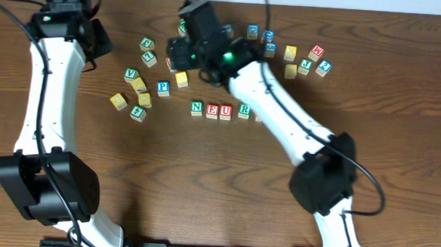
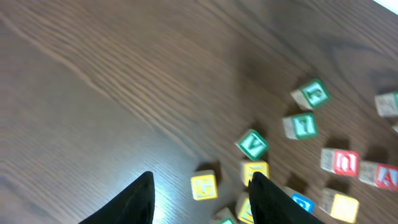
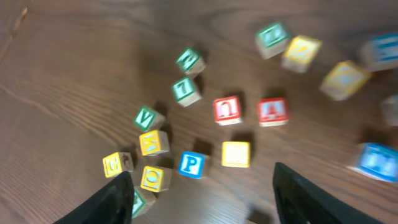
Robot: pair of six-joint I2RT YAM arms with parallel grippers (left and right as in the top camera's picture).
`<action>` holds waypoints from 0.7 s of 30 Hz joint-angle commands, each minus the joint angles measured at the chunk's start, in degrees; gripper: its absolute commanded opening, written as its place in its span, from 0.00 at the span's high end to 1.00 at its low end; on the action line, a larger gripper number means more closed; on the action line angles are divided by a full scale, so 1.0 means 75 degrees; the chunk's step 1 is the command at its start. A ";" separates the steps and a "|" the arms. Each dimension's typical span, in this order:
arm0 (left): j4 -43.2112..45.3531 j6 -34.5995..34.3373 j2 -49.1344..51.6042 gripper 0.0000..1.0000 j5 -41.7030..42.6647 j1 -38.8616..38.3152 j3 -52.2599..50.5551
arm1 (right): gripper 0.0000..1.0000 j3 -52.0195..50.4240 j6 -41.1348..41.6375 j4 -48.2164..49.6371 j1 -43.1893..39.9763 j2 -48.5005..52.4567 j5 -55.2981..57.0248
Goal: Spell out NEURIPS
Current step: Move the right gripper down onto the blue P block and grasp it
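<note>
Right gripper (image 3: 203, 177), jaws spread wide and empty, hovers over the loose cluster left of centre, with the blue P (image 3: 191, 164) just beyond its fingertips. The left gripper (image 2: 202, 180), jaws also apart and holding nothing, hangs at that cluster's far-left edge. Nearer and to the right, N (image 1: 197, 107), E (image 1: 211, 110), U (image 1: 226, 111) and R (image 1: 244, 110) stand in a row, so the sixth letter is judged due: the blue P must be gripped and set just right of the block after R.

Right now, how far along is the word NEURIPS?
Green N, red E, red U and green R sit in a row. Nothing is in hand: the right gripper hovers open near the loose blue P. P and S seem left, though the right arm hides most of the block after R.
</note>
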 commanded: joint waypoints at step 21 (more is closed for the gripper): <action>-0.0070 -0.0067 0.0073 0.51 -0.0047 0.0828 -0.0082 | 0.37 0.0073 -0.0052 0.1052 0.0769 0.2154 0.0527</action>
